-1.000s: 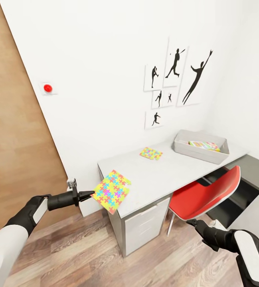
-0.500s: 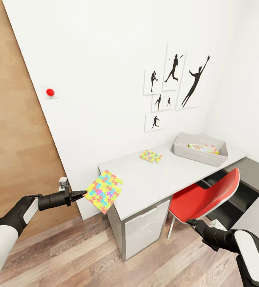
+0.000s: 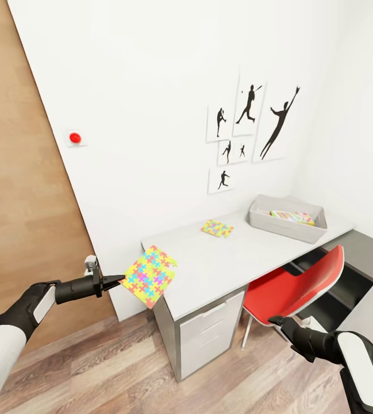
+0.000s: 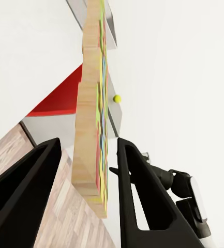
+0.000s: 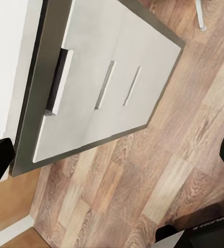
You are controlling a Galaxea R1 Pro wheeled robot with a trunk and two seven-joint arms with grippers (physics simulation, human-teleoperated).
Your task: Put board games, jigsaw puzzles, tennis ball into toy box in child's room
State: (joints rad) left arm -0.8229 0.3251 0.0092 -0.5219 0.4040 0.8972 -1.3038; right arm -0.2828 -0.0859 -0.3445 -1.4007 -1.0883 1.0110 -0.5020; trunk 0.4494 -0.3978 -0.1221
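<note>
Desk [image 3: 238, 261]: grey, our reference. Red chair [image 3: 295, 287] tucked against desk's front. Toy box [image 3: 288, 217] at desk's far end, board game [image 3: 292, 217] inside. Second jigsaw puzzle [image 3: 218, 228] flat mid-desk. We note held jigsaw puzzle [image 3: 149, 276] off desk's near corner, left gripper [image 3: 116, 281] clamped on its edge. Right gripper [image 3: 277, 321] below chair, fingers spread.

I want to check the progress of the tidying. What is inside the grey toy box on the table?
Inside the toy box, a colourful flat board game lies near the far side. The near wall hides the box floor, so anything lower or smaller in there cannot be seen.
</note>
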